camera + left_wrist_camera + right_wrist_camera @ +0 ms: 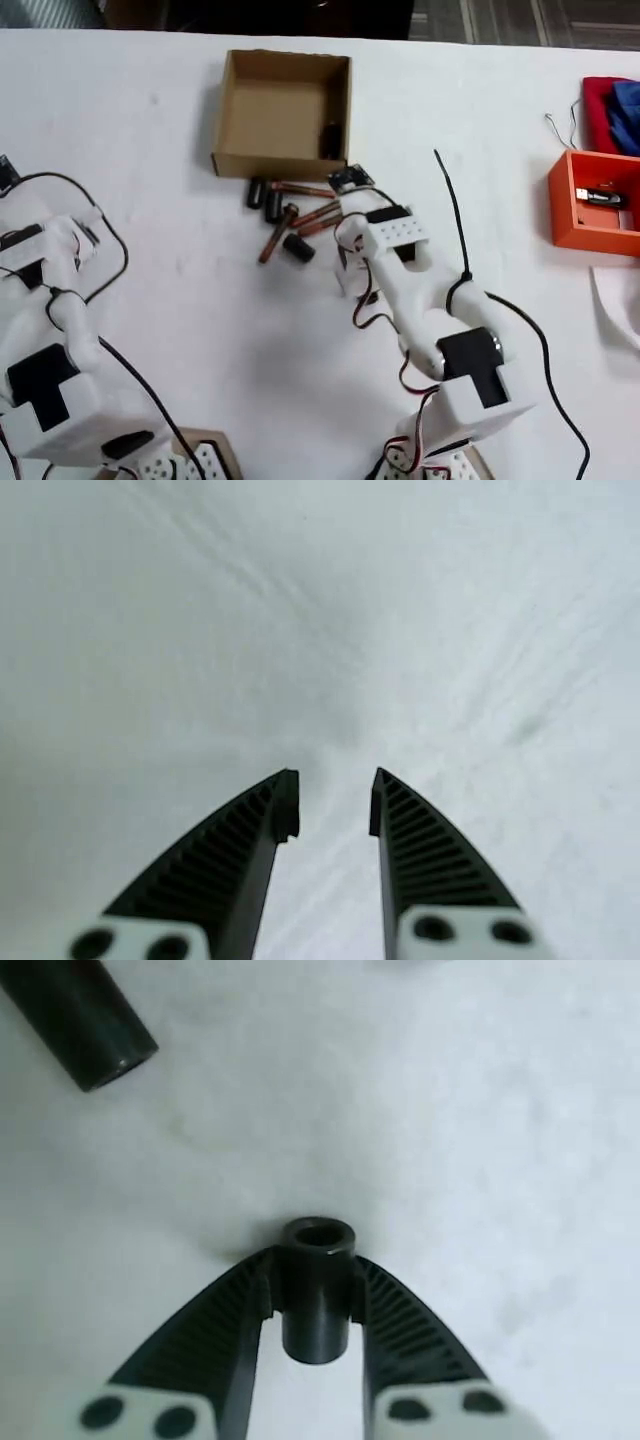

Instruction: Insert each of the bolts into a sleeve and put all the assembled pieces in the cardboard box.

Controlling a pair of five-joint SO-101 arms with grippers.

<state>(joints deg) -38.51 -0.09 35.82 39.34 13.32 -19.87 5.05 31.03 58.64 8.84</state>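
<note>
I read the right gripper [316, 1268] clamped on a black sleeve [318, 1312] near the cardboard box [275, 166], and the left gripper [333, 802] well apart from it, fingers parted.

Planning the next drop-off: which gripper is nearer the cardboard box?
Right. The right gripper, holding a black sleeve, is close in front of the cardboard box; the left gripper, open, is well off to its left.

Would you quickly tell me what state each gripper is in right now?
Left gripper: open, empty.
Right gripper: closed on a short black cylindrical sleeve.
</note>
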